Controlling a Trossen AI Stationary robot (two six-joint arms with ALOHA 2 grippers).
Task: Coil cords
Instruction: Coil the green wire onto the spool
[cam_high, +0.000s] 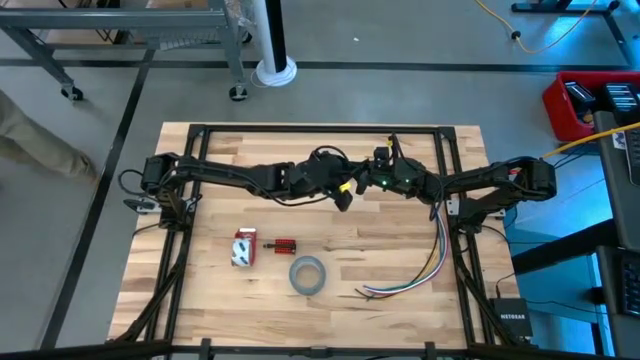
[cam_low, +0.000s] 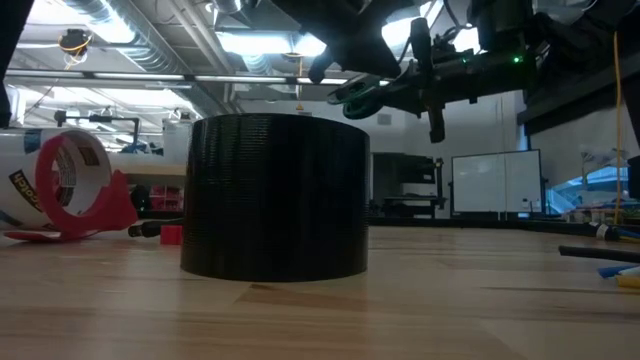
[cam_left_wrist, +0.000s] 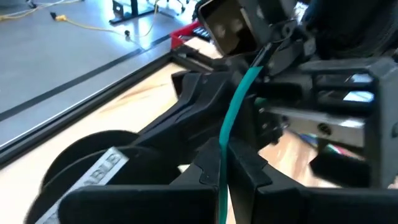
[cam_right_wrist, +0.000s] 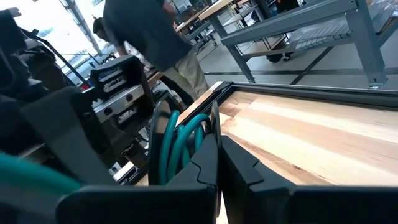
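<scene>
The cord is thin and teal-green, and it is held in the air above the table's middle between my two grippers. My left gripper is shut on one strand of it. My right gripper is shut where several loops of the cord are gathered. In the high view the two grippers, left and right, meet tip to tip. In the low view the coil hangs well above the tabletop. My left gripper pinches a single strand of the cord between its two fingers. From there the strand bows in a slack curve by the grippers, clear of the table. My right gripper holds the bundle of loops at its fingers, coming in about level. The loops stand up beside one finger, which hides their lower part. The coil is lifted clear of the table.
A grey tape roll lies near the front middle and fills the low view's foreground. A red-and-white tape dispenser and a small red piece lie to its left. Multicoloured wires trail at the right. A person stands beyond the table.
</scene>
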